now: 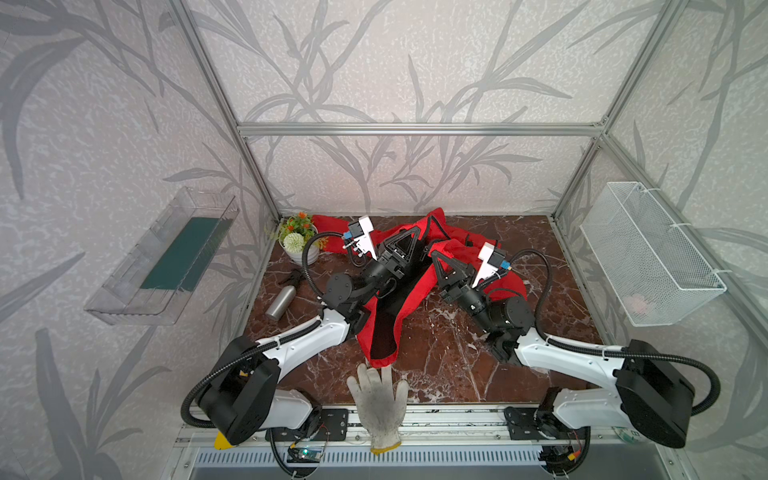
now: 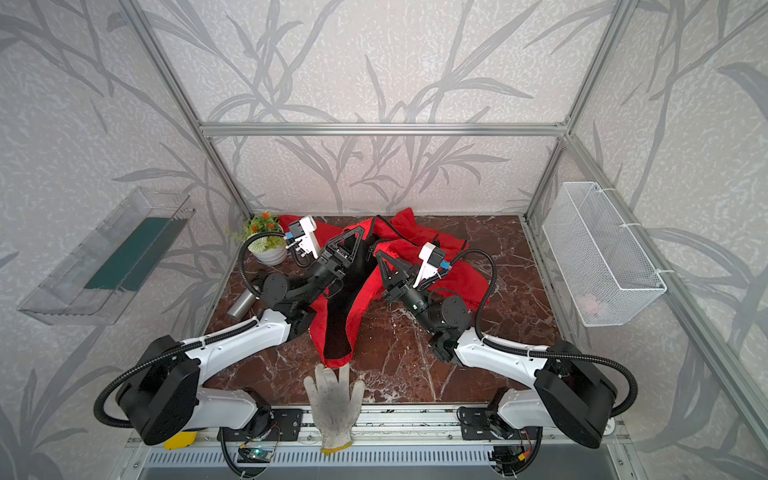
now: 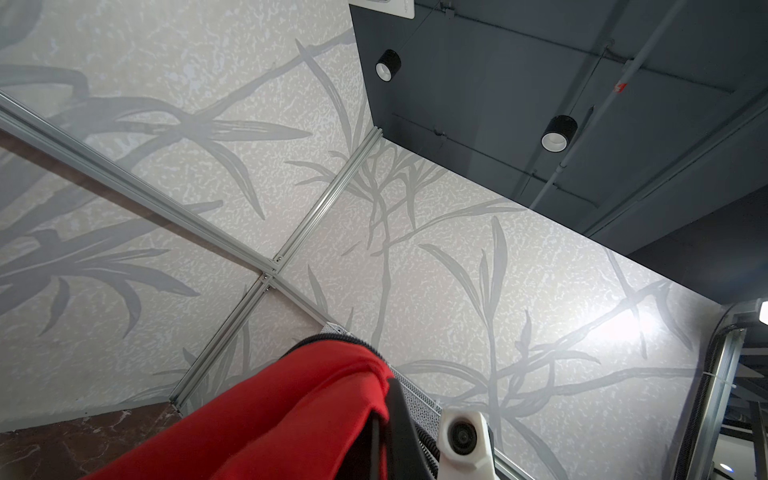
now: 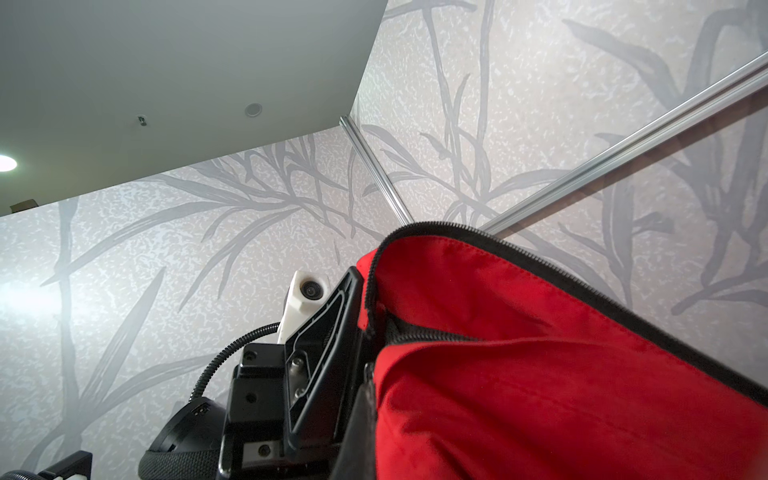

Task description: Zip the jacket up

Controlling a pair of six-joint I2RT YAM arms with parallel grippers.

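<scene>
We saw the jacket (image 1: pixel 436 226) (image 2: pixel 405 224) spread on the brown stone table (image 1: pixel 457 353), from the back wall down toward the front. Its front was open, and the black inside showed in the middle. The left gripper (image 1: pixel 409 235) (image 2: pixel 353 237) was pinched tight on one red front edge and held it up off the table. The right gripper (image 1: pixel 435 254) (image 2: pixel 380 255) was pinched tight on the other front edge, just beside it. In the right wrist view, the red cloth (image 4: pixel 540 374) hung close to the camera, with black zip teeth (image 4: pixel 561 275) along its edge. The bottom tip of the jacket lay just beside the fingers of a white glove (image 1: pixel 380 407). A plant pot (image 1: pixel 299 245) and a metal bottle (image 1: pixel 280 303) sat on the left side of the table.
</scene>
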